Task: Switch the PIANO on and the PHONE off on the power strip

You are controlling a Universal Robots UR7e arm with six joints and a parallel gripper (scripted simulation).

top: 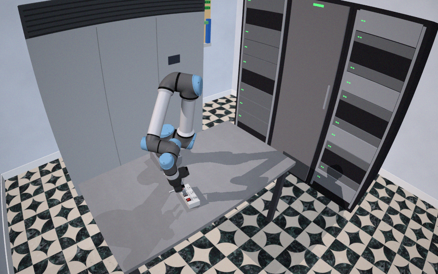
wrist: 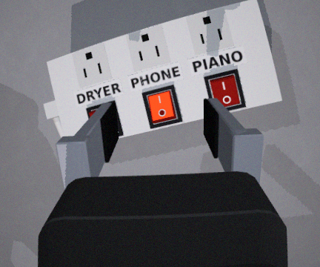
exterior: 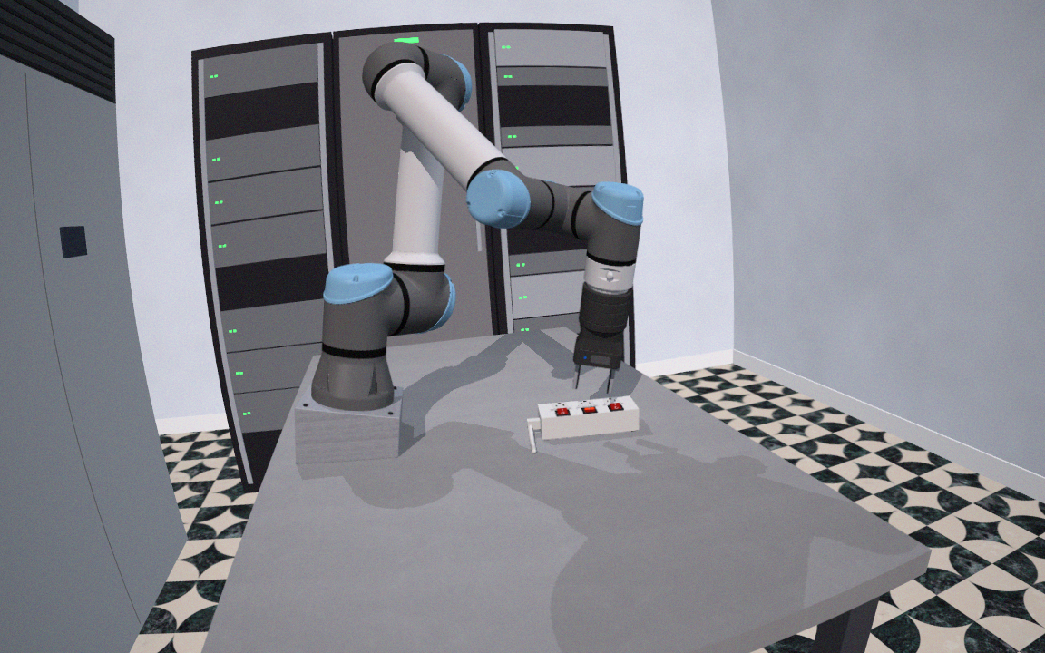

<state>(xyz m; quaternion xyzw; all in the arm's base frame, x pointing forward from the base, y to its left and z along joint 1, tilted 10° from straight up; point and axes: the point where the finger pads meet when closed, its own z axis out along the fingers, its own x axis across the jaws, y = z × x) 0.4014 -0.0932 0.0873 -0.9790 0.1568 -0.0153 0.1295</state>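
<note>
A white power strip (wrist: 162,70) lies flat on the grey table, the right way up; it also shows in the top view (top: 189,195) and the exterior view (exterior: 587,417). It has three red rocker switches labelled DRYER, PHONE (wrist: 161,107) and PIANO (wrist: 224,91). The PHONE switch glows brighter orange-red; the PIANO switch is darker red. The DRYER switch (wrist: 97,115) is mostly hidden behind my left finger. My gripper (wrist: 160,119) (exterior: 596,380) is open and empty, pointing down just above the strip's switch side, fingers straddling the PHONE switch.
The robot base (exterior: 352,389) stands on a block at the table's back left. A short white cable stub (exterior: 533,434) sticks out of the strip's DRYER end. Server racks (top: 332,95) and a grey cabinet (top: 111,88) stand around the table.
</note>
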